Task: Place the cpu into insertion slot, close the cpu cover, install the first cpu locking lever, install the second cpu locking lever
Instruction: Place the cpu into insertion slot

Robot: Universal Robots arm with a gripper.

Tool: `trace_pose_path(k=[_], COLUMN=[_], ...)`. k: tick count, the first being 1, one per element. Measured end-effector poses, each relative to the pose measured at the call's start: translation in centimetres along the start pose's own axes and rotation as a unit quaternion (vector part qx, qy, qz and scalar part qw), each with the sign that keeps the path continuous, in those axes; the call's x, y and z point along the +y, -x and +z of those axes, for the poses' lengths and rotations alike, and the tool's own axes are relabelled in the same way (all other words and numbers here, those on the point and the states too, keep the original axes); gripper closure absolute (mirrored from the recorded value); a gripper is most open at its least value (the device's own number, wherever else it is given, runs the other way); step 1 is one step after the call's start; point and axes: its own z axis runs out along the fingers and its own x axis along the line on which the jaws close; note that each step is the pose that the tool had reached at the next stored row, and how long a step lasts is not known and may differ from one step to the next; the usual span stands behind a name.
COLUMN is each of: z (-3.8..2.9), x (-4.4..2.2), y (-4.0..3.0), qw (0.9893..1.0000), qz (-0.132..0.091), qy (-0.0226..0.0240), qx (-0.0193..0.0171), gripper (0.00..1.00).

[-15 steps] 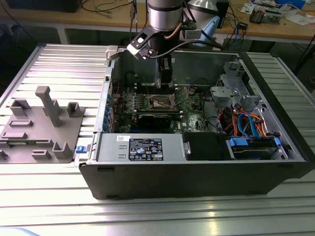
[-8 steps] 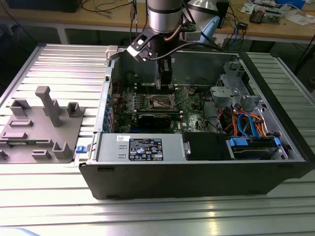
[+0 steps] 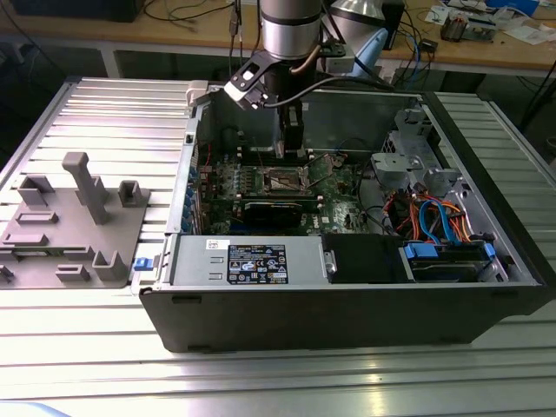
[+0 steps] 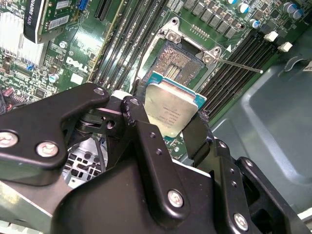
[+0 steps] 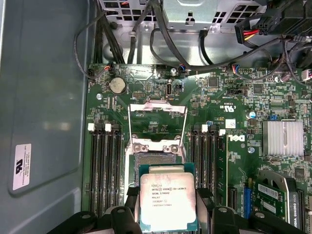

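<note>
thick round arm (image 3: 286, 30), shiny silver-grey like a fat pipe. small black and white box (image 3: 246, 87) stuck on at the exterior view's left. thin black cable (image 3: 343, 76) curling away toward the exterior view's right. under the arm, a long narrow black gripper (image 3: 290, 139).

in the second wrist view, chunky black metal bars (image 4: 53, 122) with rounded ends, joined like chain links. round silver screws (image 4: 47, 149) at the joints, little dark dots along the bars. flat, smooth black fingers (image 4: 196, 139). same black bars and round knuckles in the first wrist view.
</note>
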Motion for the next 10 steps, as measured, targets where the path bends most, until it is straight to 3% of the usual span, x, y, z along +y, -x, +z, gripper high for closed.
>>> trace_pose_path(k=[10], z=[0.25], x=[0.01], y=[0.00], qw=[1.0000], qz=[0.000], qy=[0.0000], qx=[0.0000], gripper=[0.45])
